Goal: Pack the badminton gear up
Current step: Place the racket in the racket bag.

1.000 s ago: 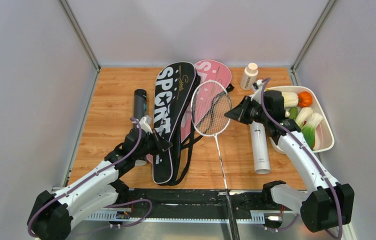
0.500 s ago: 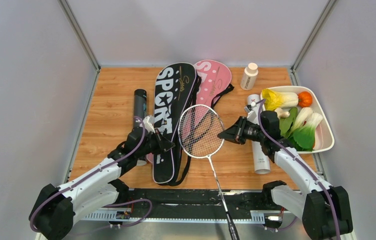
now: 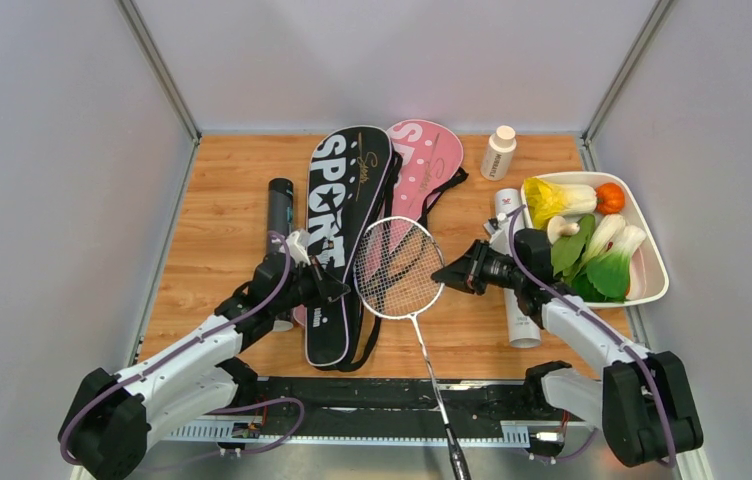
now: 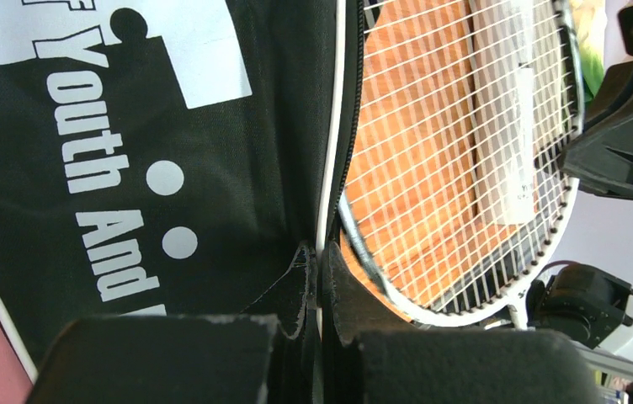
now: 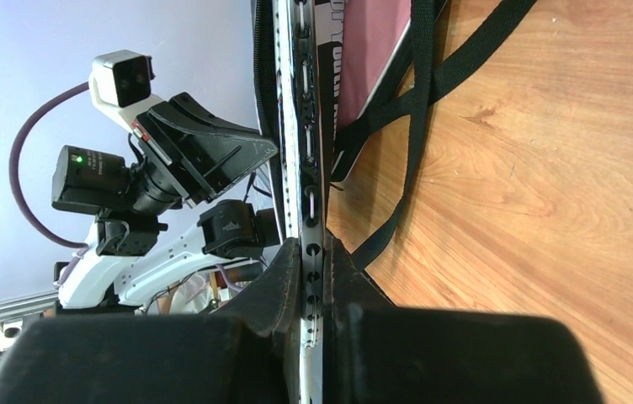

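Racket (image 3: 399,268) is light & stiff, strings delicate; handle sticks past near edge of table (image 3: 222,230). R claw (image 3: 444,273) is clamped on its thin rim, prob. a slippery hold. L claw (image 3: 337,290) pinches the soft, floppy black bag (image 3: 337,220) at zip edge. Pink bag (image 3: 430,155) lies behind.

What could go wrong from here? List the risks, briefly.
1. The right claw pinches only the racket's thin rim; the long handle overhanging the table edge could twist it loose.
2. The left claw holds just the black bag's zip edge; that fabric may slip and the mouth close.
3. The loose black straps beside the bag could snag the frame.
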`<control>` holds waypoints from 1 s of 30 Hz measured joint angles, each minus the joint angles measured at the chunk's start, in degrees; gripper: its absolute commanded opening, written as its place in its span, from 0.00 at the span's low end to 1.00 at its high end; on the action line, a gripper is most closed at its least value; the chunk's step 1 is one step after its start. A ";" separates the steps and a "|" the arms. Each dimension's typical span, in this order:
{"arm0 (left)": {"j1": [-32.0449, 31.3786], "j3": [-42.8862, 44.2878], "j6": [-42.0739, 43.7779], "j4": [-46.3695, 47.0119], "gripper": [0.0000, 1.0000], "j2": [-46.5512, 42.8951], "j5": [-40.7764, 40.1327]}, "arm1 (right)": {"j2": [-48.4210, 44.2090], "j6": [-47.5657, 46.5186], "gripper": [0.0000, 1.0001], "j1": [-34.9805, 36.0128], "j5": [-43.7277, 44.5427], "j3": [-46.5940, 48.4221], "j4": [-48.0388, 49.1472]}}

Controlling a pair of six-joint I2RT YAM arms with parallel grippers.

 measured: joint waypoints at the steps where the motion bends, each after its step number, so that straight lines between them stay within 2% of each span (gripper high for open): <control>1: 0.00 0.15 0.11 -0.17 0.00 0.00 0.07 | 0.31 0.31 0.00 0.37 0.20 -0.24 0.44; 9: 0.07 0.79 0.70 -0.22 0.00 0.00 0.96 | 5.79 4.42 0.00 4.81 3.23 -0.44 8.07; 15: 0.28 0.79 0.79 0.90 0.00 0.00 3.13 | 11.34 9.22 0.00 8.37 10.86 -0.13 18.73; 23: 0.33 0.44 1.51 2.25 0.00 0.02 6.95 | 30.42 15.76 0.00 12.11 16.20 8.46 33.42; 30: 0.33 0.02 3.45 2.27 0.00 0.02 9.97 | 43.39 19.98 0.00 12.11 16.90 17.97 39.12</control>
